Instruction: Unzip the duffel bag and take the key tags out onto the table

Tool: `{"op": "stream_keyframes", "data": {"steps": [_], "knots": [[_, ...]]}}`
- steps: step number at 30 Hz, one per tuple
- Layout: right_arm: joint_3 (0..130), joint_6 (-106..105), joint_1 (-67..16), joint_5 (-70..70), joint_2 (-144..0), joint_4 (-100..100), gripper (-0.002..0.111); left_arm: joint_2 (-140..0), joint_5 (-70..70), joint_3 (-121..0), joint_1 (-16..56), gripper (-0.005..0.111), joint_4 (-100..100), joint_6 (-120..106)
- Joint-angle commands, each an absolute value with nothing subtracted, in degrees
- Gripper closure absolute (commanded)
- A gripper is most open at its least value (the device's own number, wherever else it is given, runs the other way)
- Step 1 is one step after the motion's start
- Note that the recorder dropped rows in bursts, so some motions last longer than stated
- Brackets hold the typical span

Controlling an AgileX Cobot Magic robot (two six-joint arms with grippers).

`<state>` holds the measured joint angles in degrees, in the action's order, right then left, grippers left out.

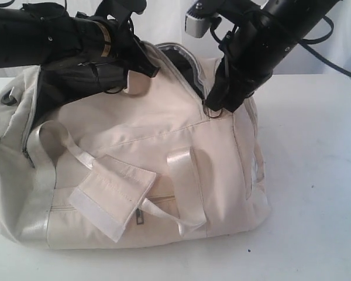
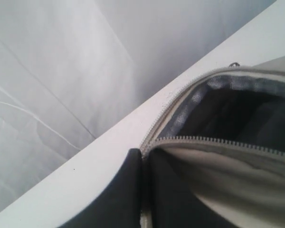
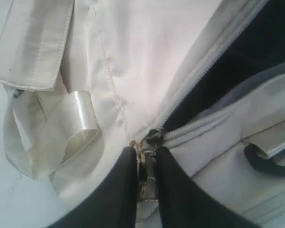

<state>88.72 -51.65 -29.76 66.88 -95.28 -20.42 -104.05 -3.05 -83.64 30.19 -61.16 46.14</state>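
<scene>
The cream duffel bag [image 1: 146,146] lies on the white table [image 1: 316,193]. Its top zipper is partly open and shows dark lining [image 2: 237,114]. My left gripper [image 1: 143,70] reaches in from the left over the bag's top. It is shut on the cream zipper tape at the end of the opening [image 2: 143,154]. Coming down from the upper right, my right gripper [image 1: 219,105] is shut on the metal zipper pull [image 3: 149,142], where the two rows of zipper teeth meet. The key tags are hidden.
The bag's shiny webbing handles [image 1: 187,181] and a padded handle wrap [image 1: 114,196] lie loose on its front side. A black plastic ring [image 1: 9,98] sits at the bag's left end. White table stretches to the right, and a white backdrop [image 2: 47,71] stands behind.
</scene>
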Motion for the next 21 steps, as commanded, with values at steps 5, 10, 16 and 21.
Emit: {"op": "stream_keyframes", "data": {"steps": [5,10,16,21], "knots": [[88.6,-48.6,-29.6,70.0,-94.1,-19.7,0.09,-101.3,-7.0,-80.8,29.3,0.107,-61.8,50.6],[88.6,-45.5,-29.6,70.0,-92.1,-19.6,0.053,-101.1,-7.3,-78.7,29.3,0.107,-61.8,52.0],[88.6,-44.7,-29.6,56.4,-87.1,-19.1,0.044,-99.7,-9.6,-76.0,29.3,0.107,-61.8,52.3],[88.6,-44.7,-29.7,43.6,-89.4,-30.1,0.044,-98.2,-9.7,-75.3,29.3,0.107,-61.8,52.6]]}}
